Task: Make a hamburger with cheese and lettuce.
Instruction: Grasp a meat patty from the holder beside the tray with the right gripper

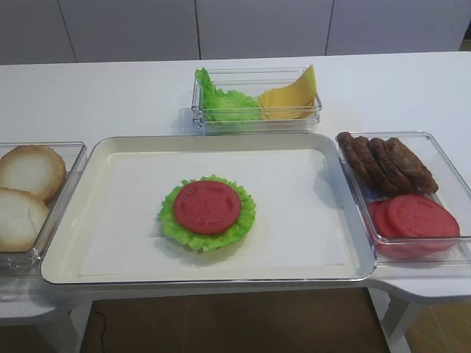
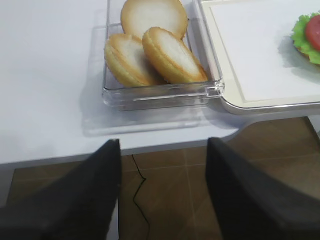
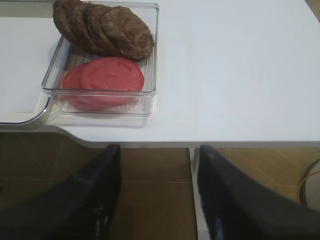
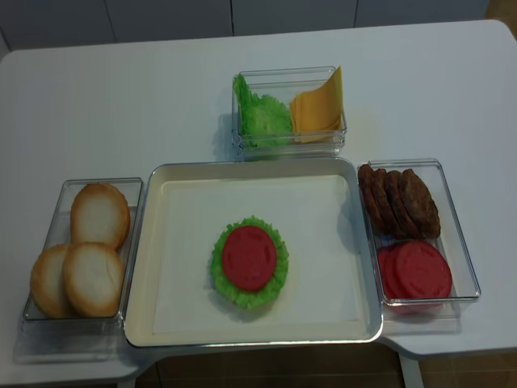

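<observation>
The hamburger (image 1: 207, 211) lies in the middle of the cream tray (image 1: 110, 243): a frilly green leaf with a red tomato disc on top; it also shows in the second high view (image 4: 249, 260) and at the left wrist view's right edge (image 2: 308, 37). No patty shows on it. The cheese (image 1: 291, 99) and the lettuce (image 1: 227, 105) share a clear box behind the tray. My left gripper (image 2: 164, 150) is open and empty, just past the table's front edge, near the buns (image 2: 150, 52). My right gripper (image 3: 159, 155) is open and empty, just past the edge, near the patties (image 3: 102, 27).
A clear box (image 1: 73, 158) on the left holds three bun halves (image 1: 29, 170). A clear box (image 1: 456, 239) on the right holds several brown patties (image 1: 386, 163) and red tomato discs (image 1: 416, 217). Neither arm shows in the high views.
</observation>
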`<action>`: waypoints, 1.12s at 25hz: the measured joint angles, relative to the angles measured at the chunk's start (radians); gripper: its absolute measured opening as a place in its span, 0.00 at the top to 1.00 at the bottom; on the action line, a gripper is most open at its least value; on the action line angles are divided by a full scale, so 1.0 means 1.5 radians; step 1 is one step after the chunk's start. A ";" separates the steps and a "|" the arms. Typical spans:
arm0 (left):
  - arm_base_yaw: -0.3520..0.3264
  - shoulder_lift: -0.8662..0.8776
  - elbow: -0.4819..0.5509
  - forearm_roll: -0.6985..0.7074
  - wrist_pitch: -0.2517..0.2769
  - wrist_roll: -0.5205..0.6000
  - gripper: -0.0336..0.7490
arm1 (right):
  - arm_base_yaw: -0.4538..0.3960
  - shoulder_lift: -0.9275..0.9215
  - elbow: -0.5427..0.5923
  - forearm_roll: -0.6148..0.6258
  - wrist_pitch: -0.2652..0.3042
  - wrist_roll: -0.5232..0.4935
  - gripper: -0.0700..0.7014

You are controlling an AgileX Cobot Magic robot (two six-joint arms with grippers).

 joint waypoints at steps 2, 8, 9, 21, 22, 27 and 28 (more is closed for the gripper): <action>0.000 0.000 0.000 0.000 0.000 0.000 0.44 | 0.000 0.000 0.000 0.000 0.000 0.000 0.40; 0.000 0.000 0.000 0.000 0.000 0.000 0.44 | 0.000 0.000 0.000 0.000 0.000 0.000 0.44; 0.000 0.000 0.000 0.000 0.000 0.000 0.44 | 0.000 0.000 0.000 0.000 0.000 0.000 0.45; 0.000 0.000 0.000 0.000 0.000 0.000 0.44 | 0.000 0.000 0.000 0.000 0.000 0.000 0.50; 0.000 0.000 0.000 0.000 0.000 0.000 0.44 | 0.000 0.000 0.000 0.000 0.000 0.000 0.50; 0.000 0.000 0.000 0.000 0.000 0.000 0.44 | 0.000 0.000 0.000 0.000 0.000 0.000 0.52; 0.000 0.000 0.000 0.000 0.000 0.000 0.44 | 0.000 0.000 0.000 0.000 0.000 0.000 0.52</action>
